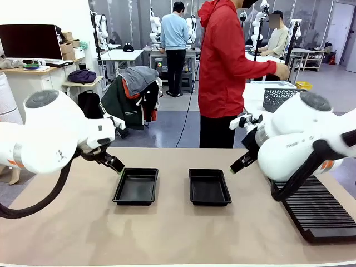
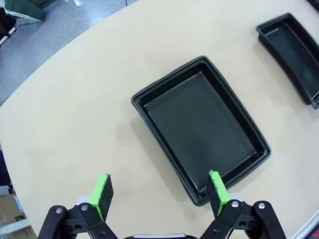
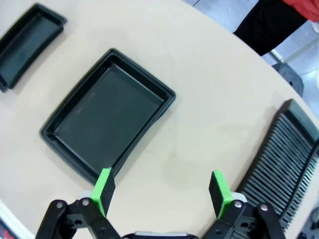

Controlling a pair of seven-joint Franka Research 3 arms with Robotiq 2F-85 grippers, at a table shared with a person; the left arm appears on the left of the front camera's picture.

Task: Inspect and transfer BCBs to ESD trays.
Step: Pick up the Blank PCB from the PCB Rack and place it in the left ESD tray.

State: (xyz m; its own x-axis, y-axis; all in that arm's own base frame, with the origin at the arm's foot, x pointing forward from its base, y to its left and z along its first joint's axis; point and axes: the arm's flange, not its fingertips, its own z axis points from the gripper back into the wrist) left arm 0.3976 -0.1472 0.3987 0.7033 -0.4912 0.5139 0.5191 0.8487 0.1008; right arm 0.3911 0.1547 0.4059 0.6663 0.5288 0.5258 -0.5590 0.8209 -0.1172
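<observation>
Two ESD trays on the tan table (image 1: pixel 67 233), flat, open side up, both bare inside. In the front view, mid-frame and side by side: left tray (image 1: pixel 136 187) and right tray (image 1: pixel 209 187), parallel, a strip of bare tabletop between. Long axis of each running from the bottom of the picture toward the top, short sides facing the camera and the person in red (image 1: pixel 222 67) standing beyond the far edge.

In the left wrist view, left tray (image 2: pixel 199 124) centre-frame, long axis slanting from upper left to lower right; right tray (image 2: pixel 294 50) cut off at the upper right corner, same slant. In the right wrist view, right tray (image 3: pixel 107 119) left of centre, long axis from lower left to upper right; left tray (image 3: pixel 27 40) in the upper left corner, parallel; black ribbed rack (image 3: pixel 279 169) along the right edge.

Left arm entering from picture left, wrist angled down and rightward, left gripper (image 1: pixel 118 167) at the upper left corner of the left tray. Fingers spread wide, clamped on nothing (image 2: pixel 159 179); one green pad overlapping the tray's corner in the wrist view, but well above it, not touching.

Right arm entering from picture right, wrist angled down and leftward, right gripper (image 1: pixel 236 166) near the upper right of the right tray, apart from it. Fingers likewise wide apart, nothing between (image 3: pixel 160 179), above bare tabletop between tray and rack.
</observation>
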